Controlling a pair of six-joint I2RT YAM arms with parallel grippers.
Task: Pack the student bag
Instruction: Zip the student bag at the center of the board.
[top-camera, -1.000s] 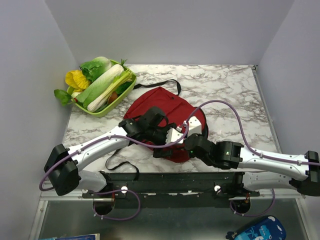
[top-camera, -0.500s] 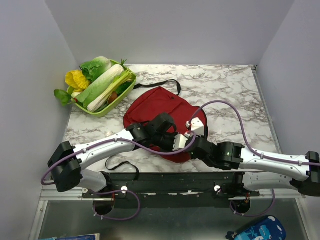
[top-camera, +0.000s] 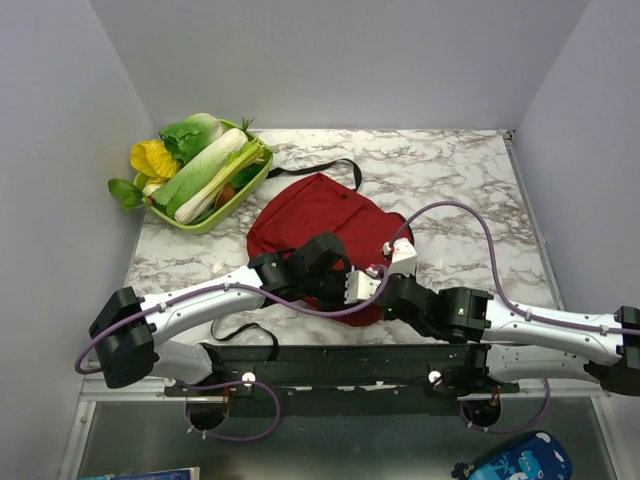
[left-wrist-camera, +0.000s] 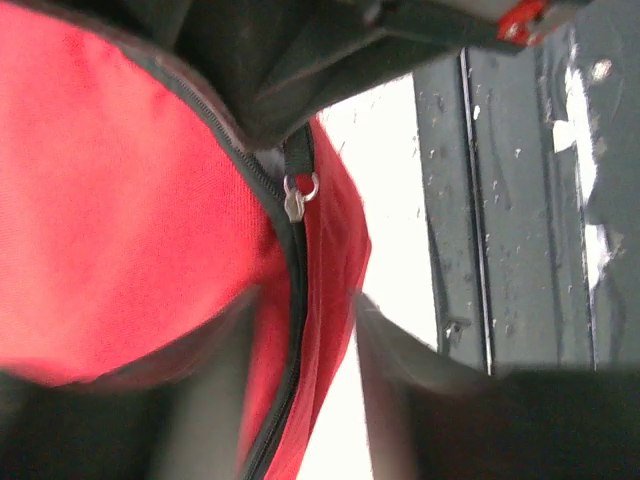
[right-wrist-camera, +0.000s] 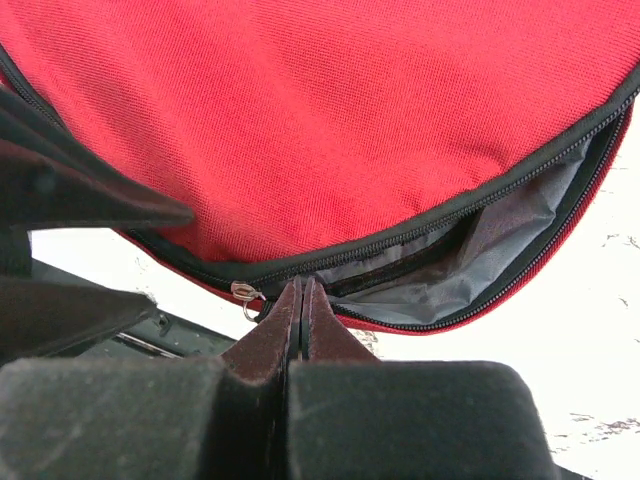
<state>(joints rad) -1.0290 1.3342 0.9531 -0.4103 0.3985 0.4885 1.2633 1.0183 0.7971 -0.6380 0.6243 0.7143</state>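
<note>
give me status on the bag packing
Left gripper open, astride edge of student bag. Right gripper shut, tips at the zipper. Bag on table, part unzipped, grey lining showing. Nothing in the way.

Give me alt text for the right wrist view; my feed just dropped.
The right gripper, jaws closed together, meets the zipper seam of the red student bag, right beside a silver zipper pull. To the right the zipper gapes open, showing grey lining; the white marble table lies beyond.
</note>
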